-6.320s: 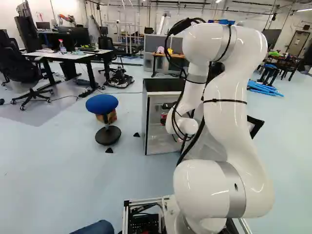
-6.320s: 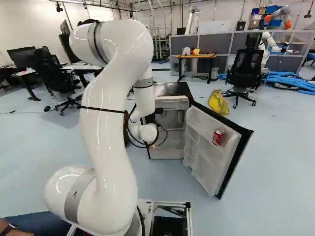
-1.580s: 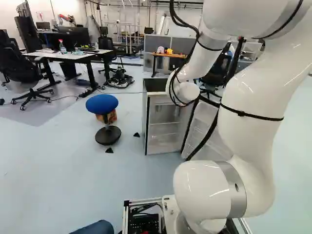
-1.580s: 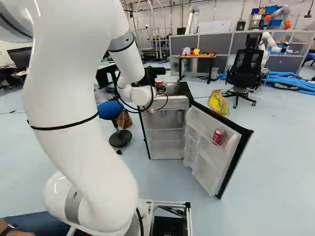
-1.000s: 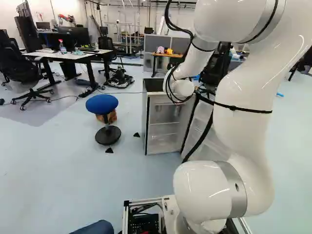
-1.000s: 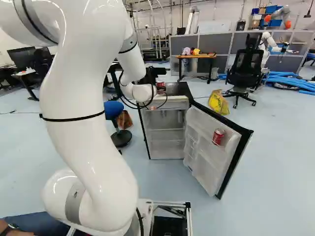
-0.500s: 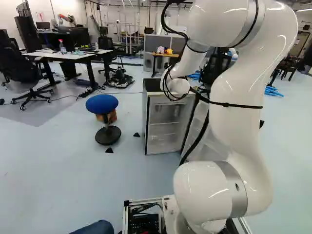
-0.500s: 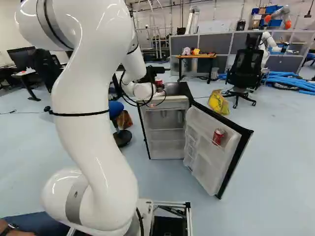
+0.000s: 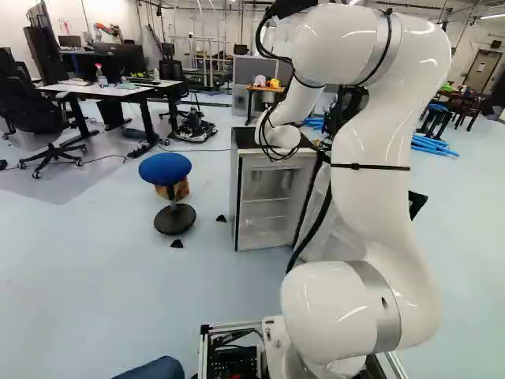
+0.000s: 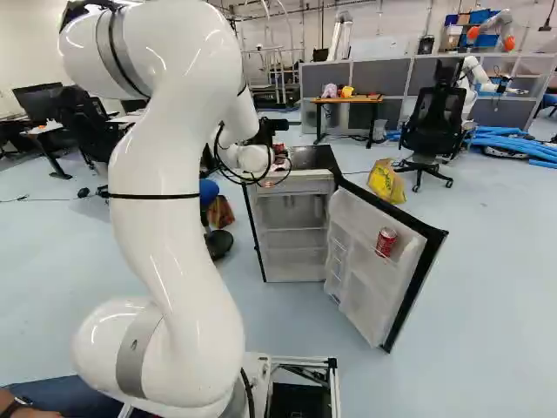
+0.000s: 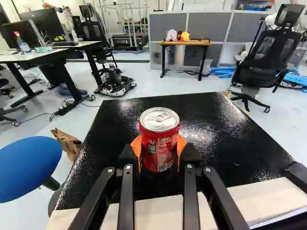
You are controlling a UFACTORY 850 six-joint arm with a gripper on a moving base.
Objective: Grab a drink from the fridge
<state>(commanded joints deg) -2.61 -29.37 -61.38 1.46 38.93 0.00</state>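
One red can (image 11: pixel 159 139) is upright, pinched between the jaws over the black fridge top (image 11: pixel 230 143), upper middle of the right base view. You can't tell whether its base touches; for a likely set-down, lower slowly, stay level, and loosen only once it's supported.

On the red can (image 11: pixel 159 140), in the wrist view, it is possible to read "Coke" and, just below, "Nutrition Facts". The other print there is too small for reading.
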